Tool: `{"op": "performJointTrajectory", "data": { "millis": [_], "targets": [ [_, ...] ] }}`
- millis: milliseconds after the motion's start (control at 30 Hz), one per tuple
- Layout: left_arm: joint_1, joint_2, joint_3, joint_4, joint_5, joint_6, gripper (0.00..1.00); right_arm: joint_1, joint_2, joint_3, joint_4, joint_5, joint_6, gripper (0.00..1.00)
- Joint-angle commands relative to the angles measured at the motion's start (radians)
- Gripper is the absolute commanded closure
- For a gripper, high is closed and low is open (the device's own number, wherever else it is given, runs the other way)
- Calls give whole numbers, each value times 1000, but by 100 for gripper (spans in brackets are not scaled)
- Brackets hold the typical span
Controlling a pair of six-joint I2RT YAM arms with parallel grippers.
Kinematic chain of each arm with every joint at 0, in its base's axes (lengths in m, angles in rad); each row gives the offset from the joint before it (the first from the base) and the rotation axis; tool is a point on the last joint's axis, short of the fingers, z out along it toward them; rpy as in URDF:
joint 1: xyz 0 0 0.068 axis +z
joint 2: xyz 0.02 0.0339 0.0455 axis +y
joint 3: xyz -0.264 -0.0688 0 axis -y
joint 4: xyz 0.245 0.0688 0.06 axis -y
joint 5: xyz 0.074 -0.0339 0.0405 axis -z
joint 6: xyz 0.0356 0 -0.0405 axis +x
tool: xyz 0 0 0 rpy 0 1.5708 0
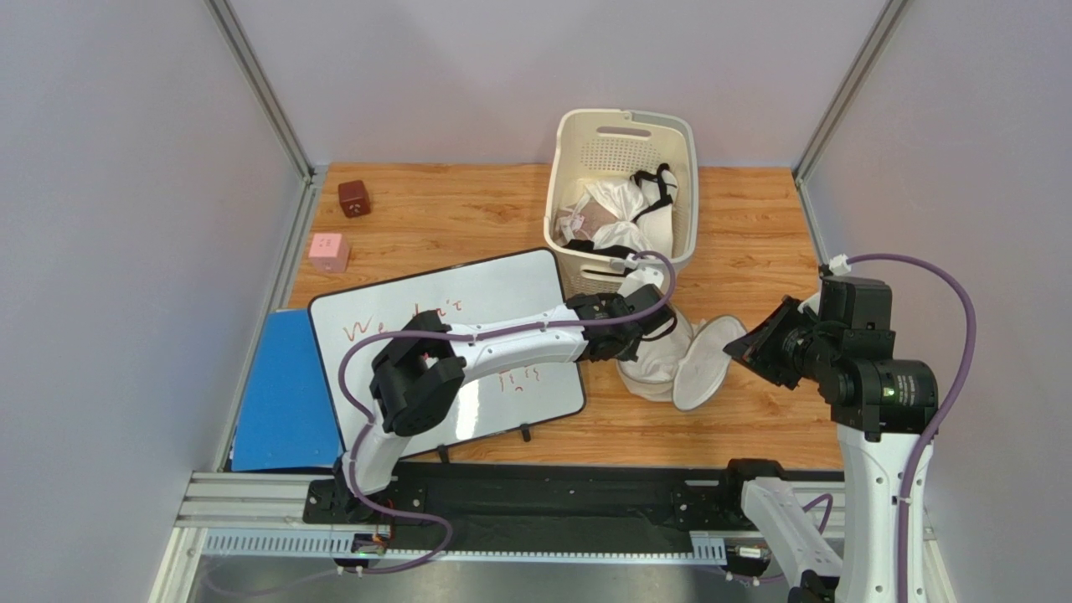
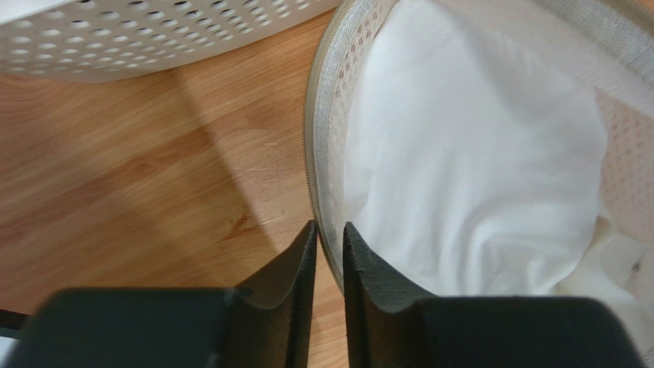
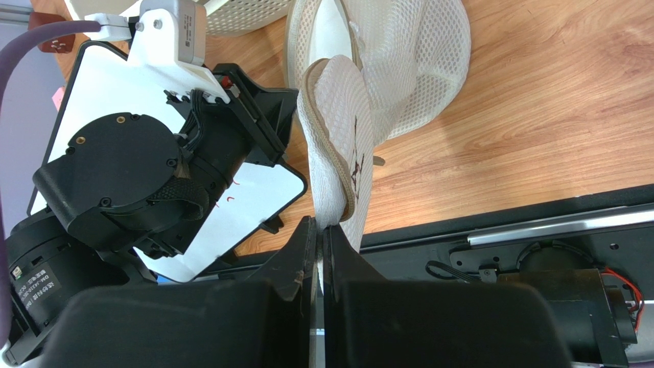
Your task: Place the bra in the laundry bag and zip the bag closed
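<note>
The laundry bag [image 1: 686, 364] lies open on the wood between my grippers, its two mesh halves spread apart. The white bra [image 2: 460, 153] sits inside the left half, filling it. My left gripper [image 1: 639, 329] [image 2: 328, 230] has its jaws closed down on that half's zipper rim [image 2: 313, 138], one finger outside and one inside. My right gripper [image 1: 759, 347] [image 3: 318, 226] is shut on the edge of the other half [image 3: 338, 138], holding it raised and folded like a flap. The zipper pull is not visible.
A cream slatted basket [image 1: 573, 138] holding other garments stands just behind the bag. A whiteboard [image 1: 491, 295] lies under the left arm, with a blue folder [image 1: 283, 390] to its left. A pink block [image 1: 329, 251] and a brown block [image 1: 354, 197] sit at the far left.
</note>
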Motion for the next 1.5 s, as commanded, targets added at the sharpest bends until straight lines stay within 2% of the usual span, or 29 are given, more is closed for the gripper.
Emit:
{"op": "performJointTrajectory", "data": {
  "millis": [0,33,200,267,433,567,733,800,900,967,1100,1300,1367,1400,1467],
  "targets": [
    [0,-2,36,60,39,61,94,5,-19,25,-120,-13,-13,100],
    [0,-16,39,59,42,66,100,5,-19,28,-121,-8,-15,100],
    [-25,-105,26,80,37,130,100,5,-19,78,-144,36,-25,100],
    [-37,-152,31,77,76,152,100,5,-19,95,-152,47,-30,100],
    [-103,-233,11,115,80,207,100,5,-3,178,-183,53,-36,100],
    [-40,-212,-32,88,161,135,100,5,-11,141,-181,64,-44,100],
    [-16,-200,-44,73,188,132,100,5,-34,94,-170,75,-45,100],
    [-22,-235,-35,60,218,121,100,5,-14,188,-192,96,-58,100],
    [-30,-298,-59,68,208,121,100,5,4,232,-224,125,-70,100],
    [-23,-296,-78,83,235,133,100,5,-3,175,-215,127,-65,100],
    [-16,-215,-50,-6,229,140,100,5,-31,63,-175,69,-47,100],
    [-17,-273,-124,36,217,167,100,5,-39,43,-174,67,-48,100],
    [-19,-278,-98,7,202,185,94,5,-34,49,-172,59,-50,100],
    [-17,-292,-92,-4,186,195,82,5,-32,52,-169,56,-50,100],
    [-20,-319,-92,-7,150,198,71,5,-29,57,-172,50,-53,100]
  ]
}}
